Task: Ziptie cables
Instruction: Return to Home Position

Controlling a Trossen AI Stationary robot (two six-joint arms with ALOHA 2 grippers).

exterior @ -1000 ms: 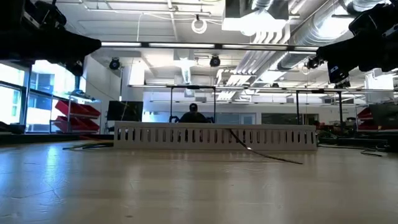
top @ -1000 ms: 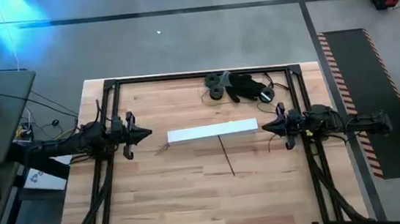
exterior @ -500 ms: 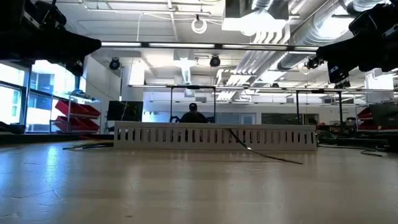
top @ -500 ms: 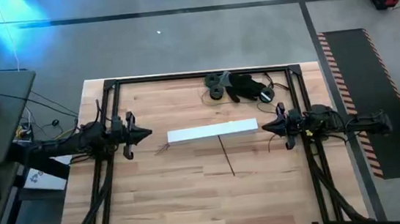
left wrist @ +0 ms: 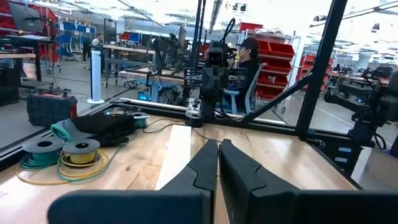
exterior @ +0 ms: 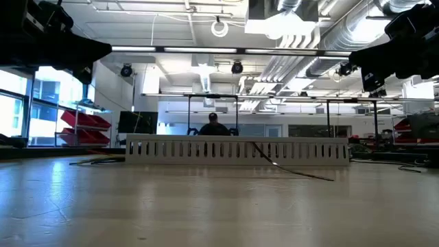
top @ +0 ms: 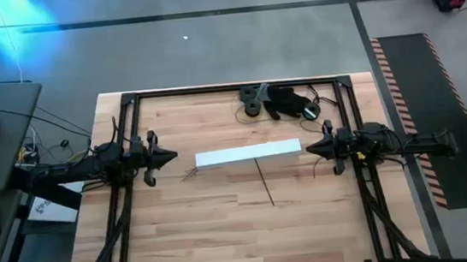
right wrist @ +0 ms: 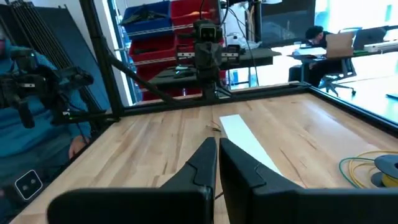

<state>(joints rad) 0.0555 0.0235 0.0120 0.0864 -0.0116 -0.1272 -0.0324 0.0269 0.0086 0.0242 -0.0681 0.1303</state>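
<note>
Left hand point(top: 171, 158) and right hand point(top: 307, 148): both closed, empty, flanking the white cable duct point(top: 248, 153). Cables point(top: 189, 175), likely light and floppy, lie at its left-arm end; best grasped bunched there.

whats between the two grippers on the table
The white cable duct lies lengthwise between the left gripper and right gripper, touching neither; the high view shows it.

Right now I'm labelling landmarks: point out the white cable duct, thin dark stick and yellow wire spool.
white cable duct point(top: 248, 153), high view, middle of its top.
thin dark stick point(top: 264, 182), high view, midway along it.
yellow wire spool point(left wrist: 81, 147), left wrist view, top of the reel.
</note>
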